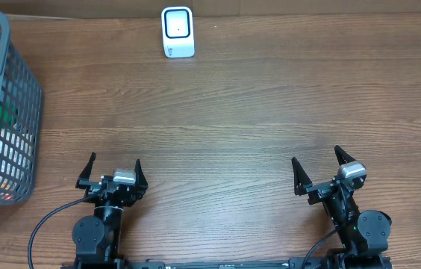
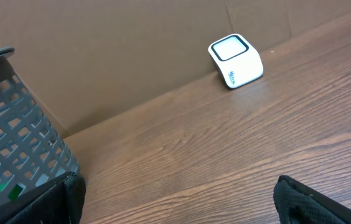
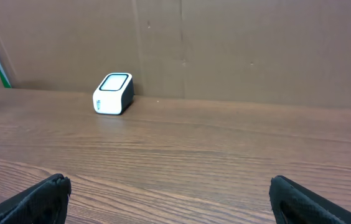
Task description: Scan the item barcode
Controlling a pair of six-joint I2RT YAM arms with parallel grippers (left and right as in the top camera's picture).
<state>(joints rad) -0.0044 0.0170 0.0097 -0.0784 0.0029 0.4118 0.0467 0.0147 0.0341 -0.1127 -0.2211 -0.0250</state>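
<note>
A small white barcode scanner (image 1: 178, 32) with a dark window stands at the far edge of the wooden table; it also shows in the left wrist view as the scanner (image 2: 236, 60) and in the right wrist view as the scanner (image 3: 112, 94). The item itself cannot be singled out; packaged goods show only partly through the mesh of a grey basket (image 1: 16, 97) at the left. My left gripper (image 1: 113, 170) is open near the front edge, with nothing between its fingers. My right gripper (image 1: 320, 170) is open at the front right, also holding nothing.
The grey basket wall (image 2: 14, 149) stands close to the left arm's left side. A brown cardboard wall (image 3: 225, 43) backs the table behind the scanner. Bare wood lies between both arms and the scanner.
</note>
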